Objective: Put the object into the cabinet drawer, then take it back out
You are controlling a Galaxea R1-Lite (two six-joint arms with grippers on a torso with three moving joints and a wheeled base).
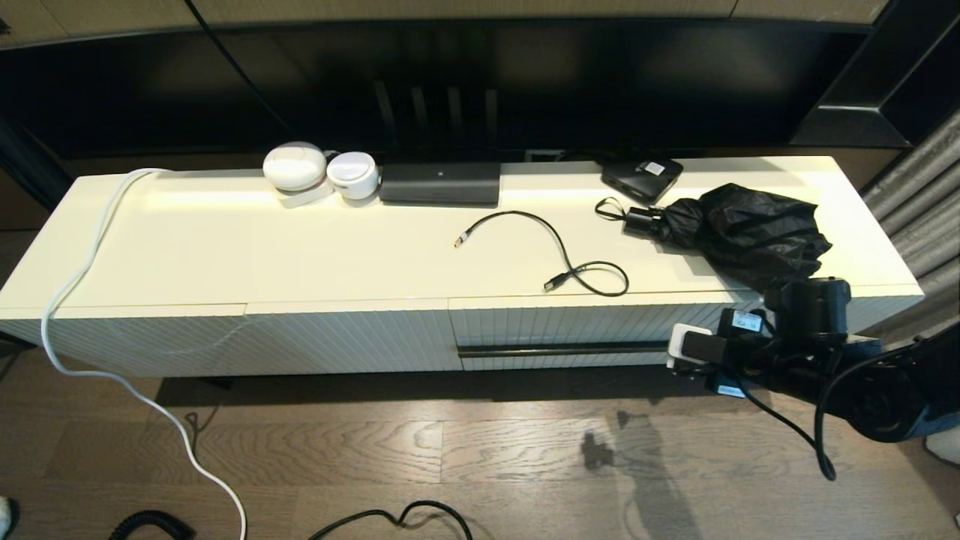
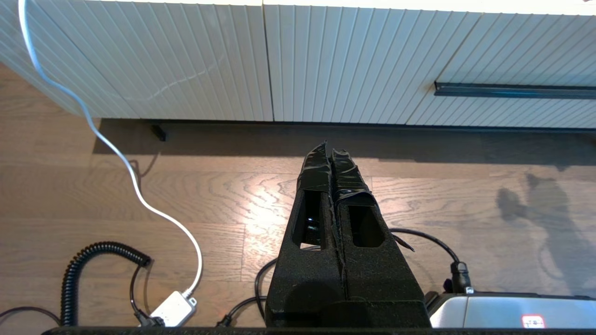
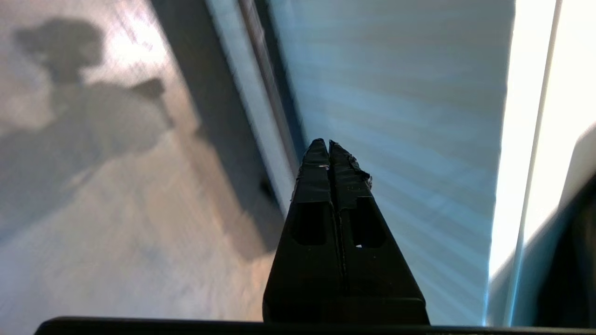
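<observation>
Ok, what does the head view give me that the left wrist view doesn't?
Only the head view shows the cabinet top with the black cable, the folded umbrella and the right gripper by the right end of the drawer handle. Only the left wrist view shows the left gripper, shut, high over the floor. Both show the closed drawer with its black handle.

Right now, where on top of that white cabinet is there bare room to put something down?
The widest bare stretch lies between the white cord at the left end and the black cable. The right end is crowded by the folded umbrella, and the back edge by white speakers and black boxes.
</observation>
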